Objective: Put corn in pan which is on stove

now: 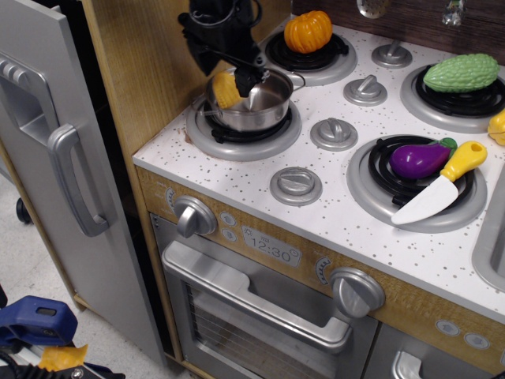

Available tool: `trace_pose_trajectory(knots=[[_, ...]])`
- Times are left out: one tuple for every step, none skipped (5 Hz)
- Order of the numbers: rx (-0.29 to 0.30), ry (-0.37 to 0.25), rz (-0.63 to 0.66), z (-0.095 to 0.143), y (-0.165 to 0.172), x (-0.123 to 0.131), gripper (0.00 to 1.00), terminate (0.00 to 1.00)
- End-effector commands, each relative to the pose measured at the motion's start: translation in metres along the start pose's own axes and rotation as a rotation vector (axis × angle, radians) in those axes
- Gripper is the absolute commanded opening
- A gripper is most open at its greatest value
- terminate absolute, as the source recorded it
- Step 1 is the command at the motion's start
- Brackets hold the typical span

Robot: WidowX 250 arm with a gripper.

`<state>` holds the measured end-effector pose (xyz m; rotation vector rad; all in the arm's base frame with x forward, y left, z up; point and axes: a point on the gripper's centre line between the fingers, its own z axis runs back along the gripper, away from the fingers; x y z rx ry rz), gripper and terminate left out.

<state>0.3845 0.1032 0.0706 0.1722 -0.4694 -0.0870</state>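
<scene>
The yellow corn (224,89) lies inside the shiny steel pan (264,106), leaning against its left inner wall. The pan stands on the front-left burner of the white speckled stove (260,170). My black gripper (234,76) hangs just above the pan's left rim, directly over the corn. Its jaws look spread, with one fingertip (252,80) to the right of the corn and no grip on it. The arm comes down from the top of the frame.
An orange pumpkin (308,31) sits on the back-left burner. A purple eggplant (418,159) and a yellow-handled toy knife (442,183) lie on the front-right burner, a green gourd (461,73) on the back-right one. A wooden side wall (142,71) stands left of the pan.
</scene>
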Motion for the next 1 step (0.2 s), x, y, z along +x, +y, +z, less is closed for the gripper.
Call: trace_pose_trajectory(knots=[[0.024,-0.060,-0.002,0.0138,0.0090,0.0166,1.00,1.00]])
